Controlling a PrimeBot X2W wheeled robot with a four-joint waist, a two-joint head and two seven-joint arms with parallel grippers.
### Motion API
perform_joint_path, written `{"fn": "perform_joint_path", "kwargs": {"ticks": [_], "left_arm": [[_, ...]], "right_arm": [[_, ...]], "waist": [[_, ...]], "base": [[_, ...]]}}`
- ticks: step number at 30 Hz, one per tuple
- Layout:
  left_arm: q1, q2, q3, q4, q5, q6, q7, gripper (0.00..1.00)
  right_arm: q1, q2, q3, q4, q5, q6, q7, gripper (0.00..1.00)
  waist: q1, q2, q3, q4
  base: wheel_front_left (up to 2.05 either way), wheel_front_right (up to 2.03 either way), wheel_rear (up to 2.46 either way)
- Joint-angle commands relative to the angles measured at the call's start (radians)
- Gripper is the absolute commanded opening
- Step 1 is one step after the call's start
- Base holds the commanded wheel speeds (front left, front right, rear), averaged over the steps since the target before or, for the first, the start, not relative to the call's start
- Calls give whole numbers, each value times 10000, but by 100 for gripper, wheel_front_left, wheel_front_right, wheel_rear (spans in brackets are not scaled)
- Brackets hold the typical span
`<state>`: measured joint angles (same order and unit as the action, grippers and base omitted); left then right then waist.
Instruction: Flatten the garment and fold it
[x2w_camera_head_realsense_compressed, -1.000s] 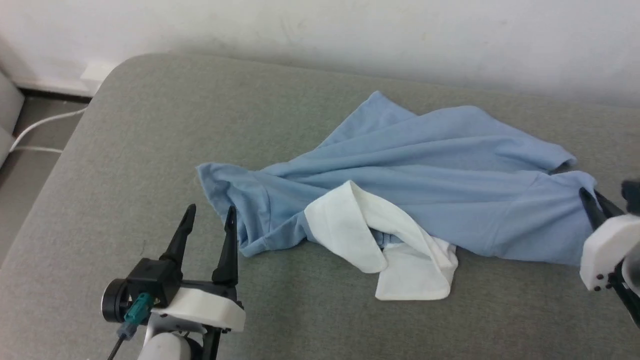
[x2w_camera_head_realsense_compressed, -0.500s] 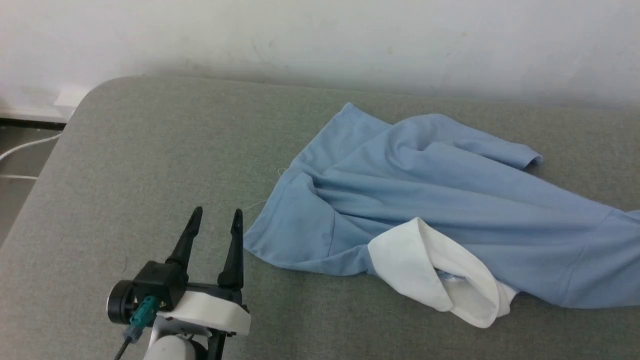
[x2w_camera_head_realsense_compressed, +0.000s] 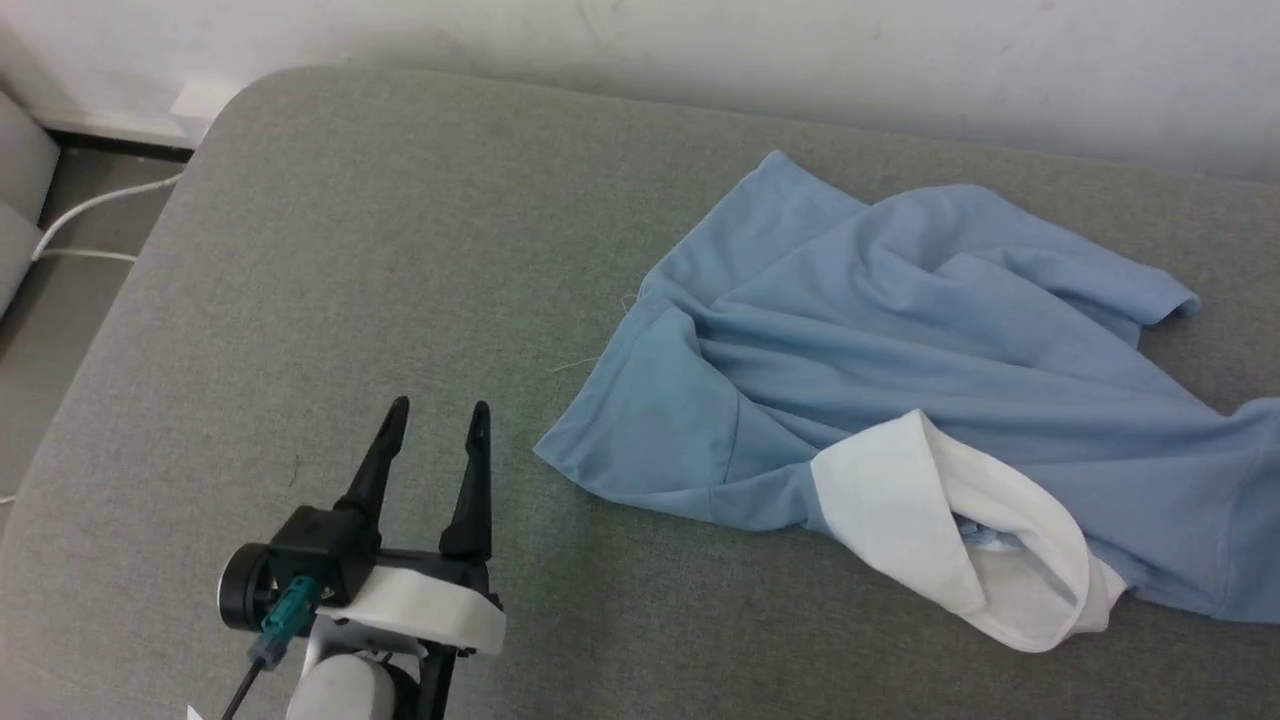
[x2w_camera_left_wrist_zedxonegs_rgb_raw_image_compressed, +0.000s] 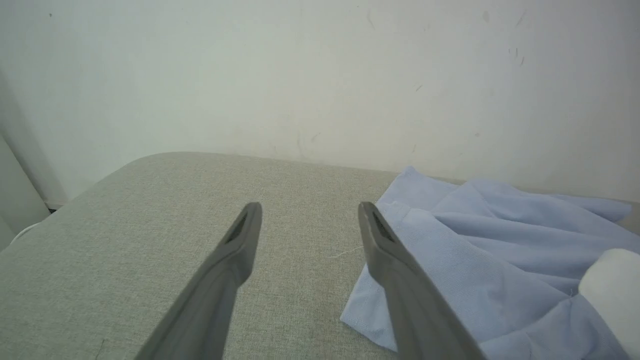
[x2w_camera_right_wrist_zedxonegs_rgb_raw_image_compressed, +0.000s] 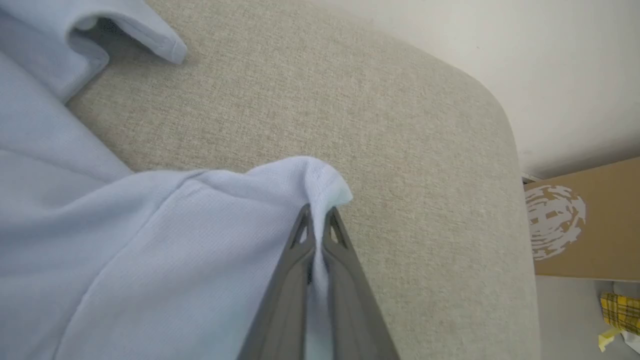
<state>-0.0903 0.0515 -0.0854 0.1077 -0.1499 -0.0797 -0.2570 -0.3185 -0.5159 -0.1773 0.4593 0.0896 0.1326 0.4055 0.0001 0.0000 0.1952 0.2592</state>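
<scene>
Right gripper (x2w_camera_right_wrist_zedxonegs_rgb_raw_image_compressed: 315, 212) jaws pinch garment (x2w_camera_right_wrist_zedxonegs_rgb_raw_image_compressed: 150, 240) edge — open cushion (x2w_camera_right_wrist_zedxonegs_rgb_raw_image_compressed: 400, 150) beyond.

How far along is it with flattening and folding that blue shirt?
Barely started. Done: nothing yet; the garment lies rumpled on the grey cushion, its white collar flopped over. In hand: the right gripper is shut on a pinch of the garment's edge, while the left gripper stands open beside a corner, not touching. Left: spreading it flat, then every fold.
</scene>
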Motion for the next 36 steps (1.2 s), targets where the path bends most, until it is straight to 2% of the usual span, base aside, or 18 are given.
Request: {"fn": "perform_joint_path", "kwargs": {"ticks": [1,2,3,8,14,19,23,30,33,36], "left_arm": [[-220,-12,59,43,10,-79,-47,100],[-247,-12,54,57,17,-85,-47,100],[-275,-12,48,74,24,-88,-47,100],[-309,-12,108,126,50,-94,-47,100],[-145,-12,408,76,-9,-133,-47,100],[85,-12,656,-60,-86,-183,-47,100],[244,-12,691,-172,-173,-194,-47,100],[333,55,380,220,-239,-342,-38,100],[260,294,34,455,-256,-404,546,100],[189,577,-155,554,-229,-403,1882,100]], "right_arm": [[-334,52,179,716,-239,-19,-233,0],[-447,44,278,1063,-311,-19,-362,64],[-562,80,299,1402,-331,-19,-449,100],[-948,201,531,2172,-462,-19,-1094,100],[-1297,452,970,1869,-187,-19,-3028,100],[-861,867,1071,644,353,-19,-4349,100],[-107,1345,643,-676,796,-19,-5195,100],[1906,2812,-158,-2886,751,-19,-5853,100],[2703,3383,-594,-3716,739,-19,-5879,100],[3265,3851,-902,-4345,731,-19,-5716,100]], "waist": [[-1,0,165,81],[-1,0,175,74],[-1,0,170,59],[-1,0,3,-124],[-1,0,-514,-592],[-1,0,-919,-968],[-1,0,-1043,-1232],[-1,0,-1038,-1612],[-1,0,-962,-1761],[-1,0,-836,-1930]], "base": [[0,0,0],[0,0,0],[0,0,0],[0,0,0],[0,0,0],[0,0,0],[0,0,0],[0,0,0],[0,0,0],[0,0,0]]}}
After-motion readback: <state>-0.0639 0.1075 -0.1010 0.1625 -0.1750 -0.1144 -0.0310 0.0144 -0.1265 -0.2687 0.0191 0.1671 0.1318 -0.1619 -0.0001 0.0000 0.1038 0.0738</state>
